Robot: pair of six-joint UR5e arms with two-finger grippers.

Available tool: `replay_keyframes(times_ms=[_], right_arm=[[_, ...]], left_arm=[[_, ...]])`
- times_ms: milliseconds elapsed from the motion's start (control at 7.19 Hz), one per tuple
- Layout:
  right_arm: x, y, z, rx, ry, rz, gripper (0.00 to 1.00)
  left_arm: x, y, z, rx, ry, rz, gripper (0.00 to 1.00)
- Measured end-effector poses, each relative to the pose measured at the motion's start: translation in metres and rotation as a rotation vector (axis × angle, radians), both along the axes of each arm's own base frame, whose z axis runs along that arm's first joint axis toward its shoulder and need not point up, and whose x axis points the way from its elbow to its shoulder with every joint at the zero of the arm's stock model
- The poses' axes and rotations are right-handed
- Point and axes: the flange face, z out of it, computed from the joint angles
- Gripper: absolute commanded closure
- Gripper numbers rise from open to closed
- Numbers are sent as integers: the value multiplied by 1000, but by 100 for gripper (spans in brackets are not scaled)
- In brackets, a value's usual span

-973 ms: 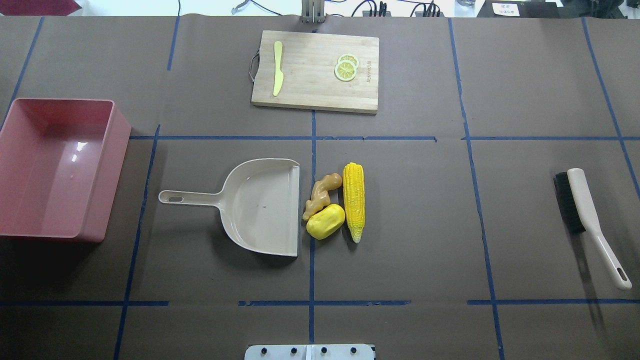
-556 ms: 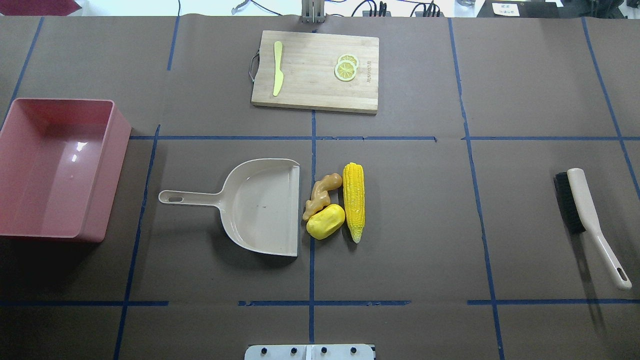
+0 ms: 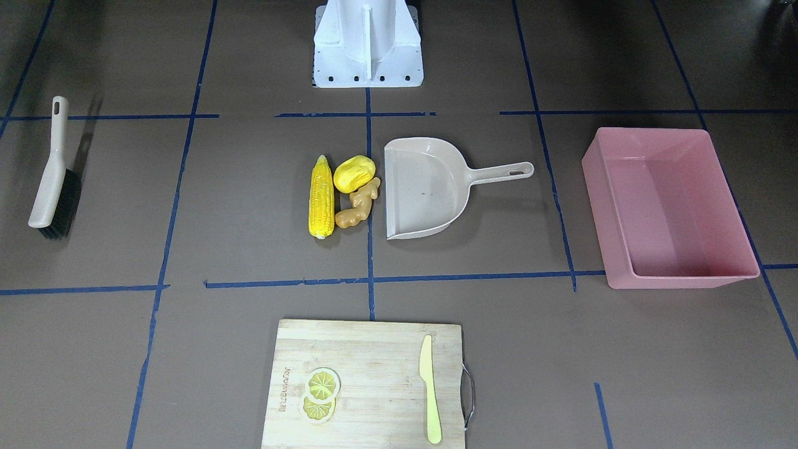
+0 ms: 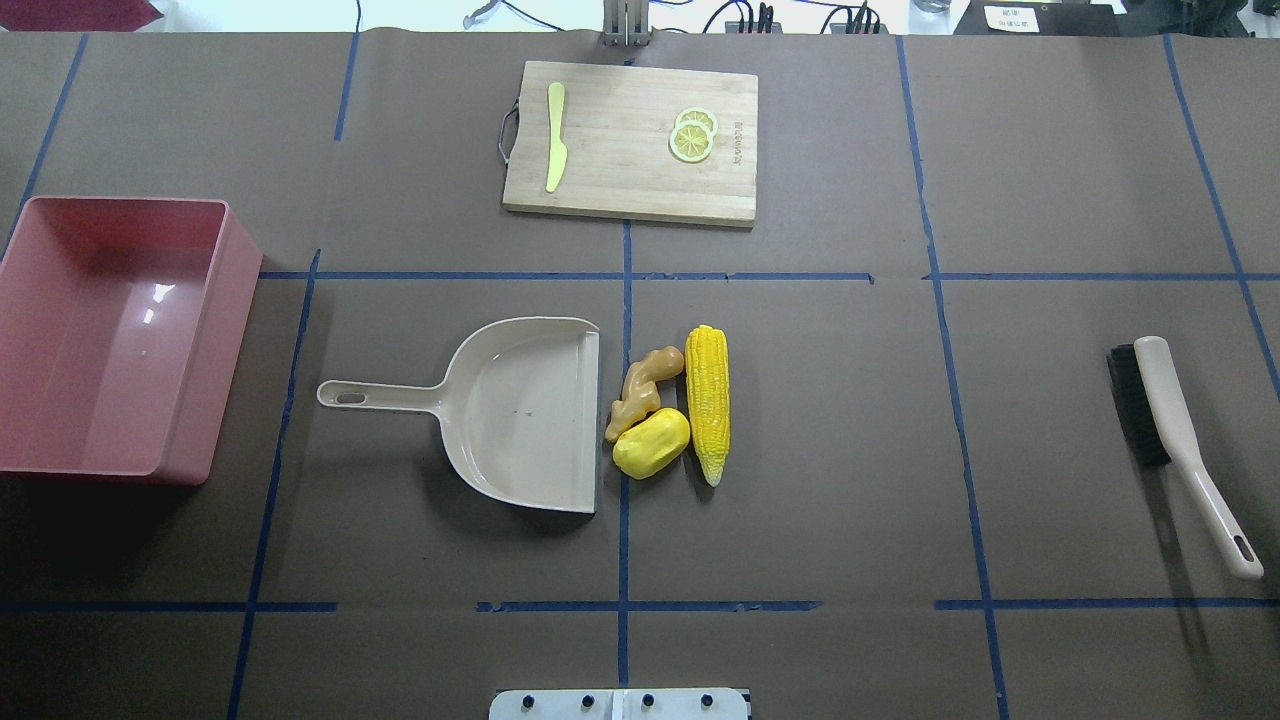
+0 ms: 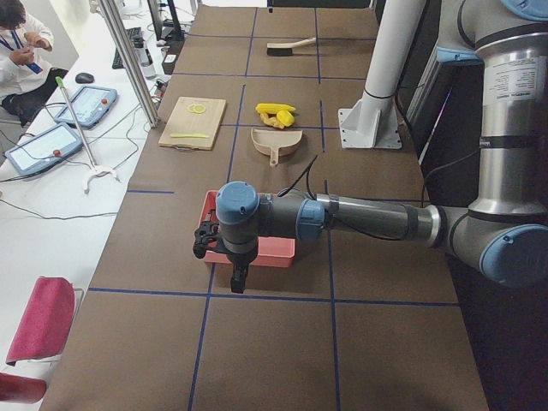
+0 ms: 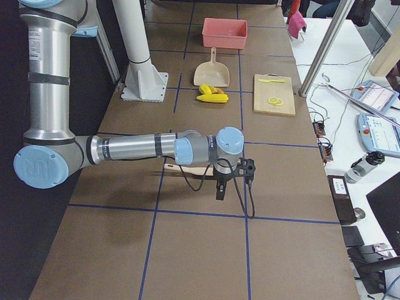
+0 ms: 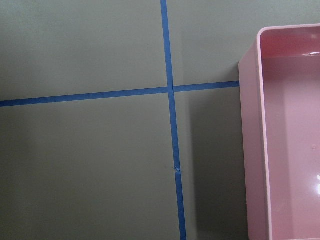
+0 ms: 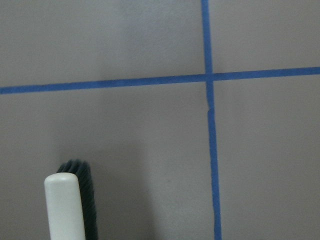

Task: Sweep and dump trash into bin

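Over the table's ends, left tool (image 5: 238, 282) and right tool (image 6: 220, 190) hang, their opening unreadable, bin (image 5: 278, 251) apparently half-hidden.

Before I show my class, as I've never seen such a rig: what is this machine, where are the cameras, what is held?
A robot with two arms at a table. Two cameras look down, one behind the robot, one facing it; two look from the table's ends; two sit on the wrists. On the table: a pink bin, a dustpan, by its mouth a corn cob, a potato-like lump and a ginger root, a brush, a cutting board with knife and lemon slices. The left gripper hangs near the bin, the right gripper near the brush. Nothing is held.
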Motion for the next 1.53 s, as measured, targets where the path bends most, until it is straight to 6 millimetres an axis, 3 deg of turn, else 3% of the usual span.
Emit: replay_keyframes(times_ms=[278,556,834,1112,1251,1390,1529], right_arm=[[-26,48,16,92,-54,-7,0],[-73,91,-7,46,-112,49,1],[-103,116,-37,-27,-137,71,2],[-130,134,-38,-82,-99,70,2],[-137,140,-35,-84,-74,65,1],[-143,144,-32,-82,-57,57,1],[-148,148,-30,-80,-45,45,1]], left_arm=[[1,-2,-5,12,-1,1,0],[1,-2,-5,13,0,3,0],[3,-3,0,5,1,6,0],[6,-2,0,14,3,13,0],[18,-4,-10,18,6,18,0],[43,-7,-32,30,19,41,0],[82,-7,-62,63,45,104,0]])
